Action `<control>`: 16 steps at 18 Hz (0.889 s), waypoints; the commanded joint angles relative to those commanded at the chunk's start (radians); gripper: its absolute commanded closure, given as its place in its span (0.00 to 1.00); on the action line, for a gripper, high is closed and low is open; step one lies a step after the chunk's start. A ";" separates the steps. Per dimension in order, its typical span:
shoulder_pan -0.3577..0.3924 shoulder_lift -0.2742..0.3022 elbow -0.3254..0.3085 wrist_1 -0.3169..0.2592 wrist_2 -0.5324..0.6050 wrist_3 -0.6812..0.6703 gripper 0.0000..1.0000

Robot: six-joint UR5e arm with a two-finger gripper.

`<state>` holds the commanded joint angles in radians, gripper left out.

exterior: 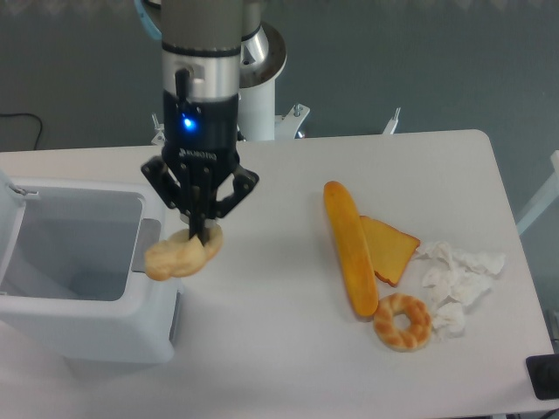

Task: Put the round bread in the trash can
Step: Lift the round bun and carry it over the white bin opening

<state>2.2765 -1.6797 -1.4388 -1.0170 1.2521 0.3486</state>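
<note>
My gripper (201, 234) is shut on the round bread (181, 256), a pale tan lumpy roll. It holds the bread in the air just right of the trash can (70, 327), with the bread's left end over the can's right rim. The trash can is a white-grey rectangular bin with a deep hollow at the table's left side. Nothing shows inside it.
A long orange baguette (349, 248), a toast slice (391, 250), a striped ring-shaped bread (403, 321) and crumpled white tissue (458, 278) lie on the right half of the white table (279, 349). The arm's base stands behind the table.
</note>
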 joint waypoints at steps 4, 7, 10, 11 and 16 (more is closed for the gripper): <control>-0.043 0.000 -0.018 0.002 -0.055 -0.031 0.93; -0.071 0.000 -0.035 0.000 -0.065 -0.069 0.93; -0.089 0.003 -0.049 0.000 -0.075 -0.069 0.93; -0.097 0.003 -0.054 -0.002 -0.077 -0.069 0.93; -0.118 -0.005 -0.064 -0.002 -0.076 -0.069 0.88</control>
<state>2.1583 -1.6843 -1.5033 -1.0186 1.1766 0.2792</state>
